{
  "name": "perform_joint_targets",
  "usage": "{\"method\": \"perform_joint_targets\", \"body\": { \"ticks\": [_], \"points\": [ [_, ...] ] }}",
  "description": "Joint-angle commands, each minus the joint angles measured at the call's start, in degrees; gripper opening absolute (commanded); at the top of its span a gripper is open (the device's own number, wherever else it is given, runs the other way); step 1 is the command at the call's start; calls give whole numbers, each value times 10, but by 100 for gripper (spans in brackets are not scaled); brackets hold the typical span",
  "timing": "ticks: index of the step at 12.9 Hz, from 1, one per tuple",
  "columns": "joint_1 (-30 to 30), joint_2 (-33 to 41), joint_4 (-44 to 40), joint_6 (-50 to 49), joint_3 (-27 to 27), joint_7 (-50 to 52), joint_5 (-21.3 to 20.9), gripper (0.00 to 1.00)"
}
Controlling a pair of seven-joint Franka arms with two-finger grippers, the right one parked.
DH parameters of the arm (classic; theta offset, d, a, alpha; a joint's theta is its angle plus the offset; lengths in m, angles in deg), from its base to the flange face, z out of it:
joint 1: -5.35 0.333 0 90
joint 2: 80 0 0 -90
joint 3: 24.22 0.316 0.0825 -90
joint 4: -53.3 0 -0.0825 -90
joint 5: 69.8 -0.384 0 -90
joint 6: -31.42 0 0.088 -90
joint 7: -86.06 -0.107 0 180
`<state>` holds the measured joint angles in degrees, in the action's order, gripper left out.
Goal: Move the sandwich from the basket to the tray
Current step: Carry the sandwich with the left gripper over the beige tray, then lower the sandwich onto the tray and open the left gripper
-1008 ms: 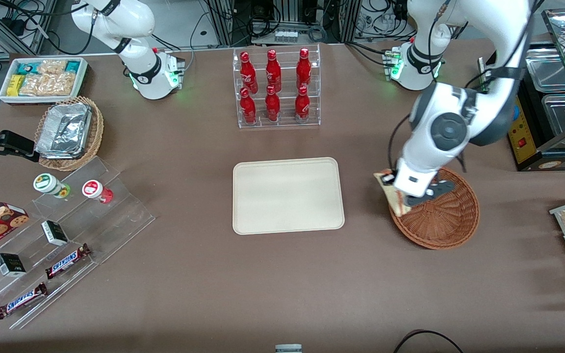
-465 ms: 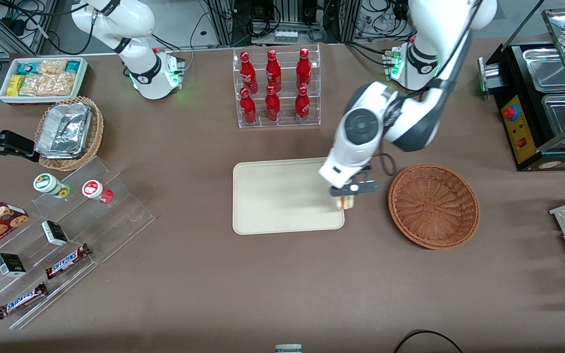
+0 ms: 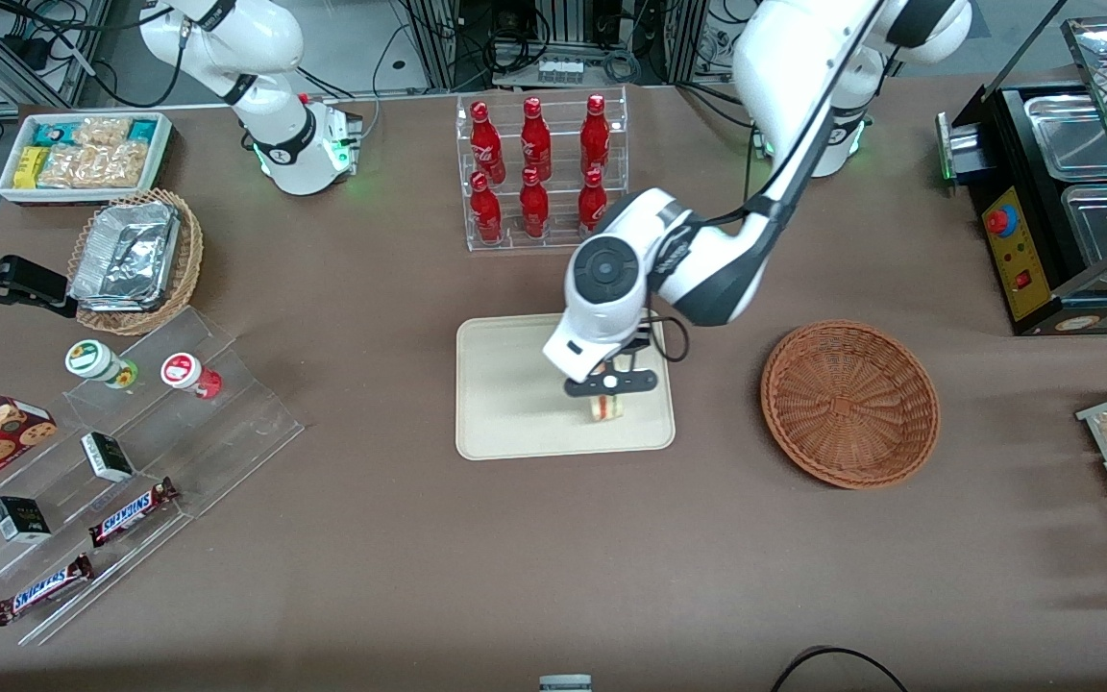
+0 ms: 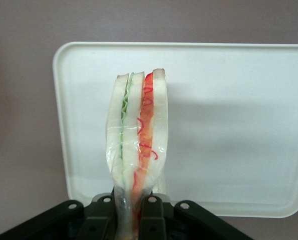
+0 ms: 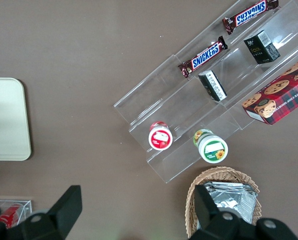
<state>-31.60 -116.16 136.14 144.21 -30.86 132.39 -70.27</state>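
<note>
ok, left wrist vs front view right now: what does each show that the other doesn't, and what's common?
Left wrist only: the sandwich's cut edge close up, with green and red filling layers under clear wrap, clamped between the fingers.

Front only: the empty basket toward the working arm's end of the table, the cola bottle rack, and the snack display toward the parked arm's end.

Both: the gripper shut on the sandwich above the tray, not yet released.
</note>
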Motion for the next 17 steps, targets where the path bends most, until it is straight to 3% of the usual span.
{"method": "perform_joint_targets", "body": {
  "ticks": [1,7,17],
  "points": [
    [-25,-61,-80,-22,9,15,-5,0],
    [-46,-121,-140,-14,9,10,-5,0],
    [-56,-138,-137,3,10,46,-17,0]
  ]
}}
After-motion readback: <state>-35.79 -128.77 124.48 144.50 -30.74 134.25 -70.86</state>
